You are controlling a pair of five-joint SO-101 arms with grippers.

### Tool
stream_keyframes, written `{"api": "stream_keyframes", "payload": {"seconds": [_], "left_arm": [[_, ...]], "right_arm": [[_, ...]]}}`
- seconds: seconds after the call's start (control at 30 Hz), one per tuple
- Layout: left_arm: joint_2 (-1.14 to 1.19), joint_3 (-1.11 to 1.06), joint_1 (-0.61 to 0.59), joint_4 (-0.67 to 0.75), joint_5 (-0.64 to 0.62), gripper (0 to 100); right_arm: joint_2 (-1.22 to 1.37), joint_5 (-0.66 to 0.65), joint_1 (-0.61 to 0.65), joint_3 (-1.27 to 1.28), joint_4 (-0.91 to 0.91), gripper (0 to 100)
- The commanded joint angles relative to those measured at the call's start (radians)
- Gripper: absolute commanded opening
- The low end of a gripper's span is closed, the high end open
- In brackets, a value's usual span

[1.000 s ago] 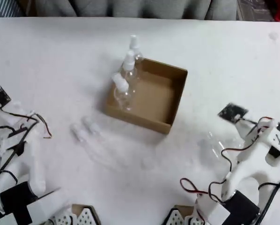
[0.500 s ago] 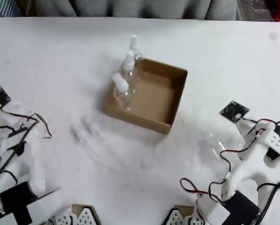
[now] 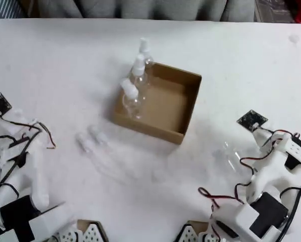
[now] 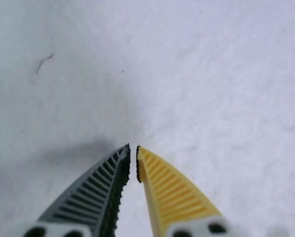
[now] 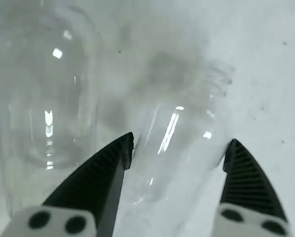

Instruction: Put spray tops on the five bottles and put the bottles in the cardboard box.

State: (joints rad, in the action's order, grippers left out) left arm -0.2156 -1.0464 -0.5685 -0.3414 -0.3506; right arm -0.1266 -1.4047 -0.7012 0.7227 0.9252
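Bottles, high view: three capped bottles (image 3: 138, 70) stand upright in a row along the side of the cardboard box (image 3: 170, 108) nearer the left arm (image 3: 19, 171). Whether each stands inside the wall or just outside it cannot be told. Two loose spray tops (image 3: 90, 138) lie side by side on the white table (image 3: 65, 65), between the box and the left arm. Faint clear bottles lie just beside the right arm (image 3: 274, 171), apart from the box.

Left wrist view: left gripper (image 4: 133, 150), one grey and one yellow finger, is drawn to a narrow slit with the tips almost meeting. It holds nothing and sits over bare table.

Right wrist view: right gripper (image 5: 179, 144) is spread wide, its jaws either side of an uncapped bottle (image 5: 172, 128) lying on the table. Contact cannot be told. A second uncapped bottle (image 5: 44, 98) lies just beside the first.
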Motion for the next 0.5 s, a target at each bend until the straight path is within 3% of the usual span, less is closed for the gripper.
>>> {"api": "stream_keyframes", "payload": {"seconds": [0.0,0.2,0.47], "left_arm": [[0.005,0.034,0.008,0.017,0.009,2],[0.005,0.034,0.008,0.017,0.009,2],[0.005,0.034,0.008,0.017,0.009,2]], "right_arm": [[-0.007,0.009,0.002,-0.037,-0.008,24.7],[-0.005,0.011,0.005,-0.037,-0.01,23.9],[-0.004,0.043,0.035,-0.038,-0.03,1.4]]}}
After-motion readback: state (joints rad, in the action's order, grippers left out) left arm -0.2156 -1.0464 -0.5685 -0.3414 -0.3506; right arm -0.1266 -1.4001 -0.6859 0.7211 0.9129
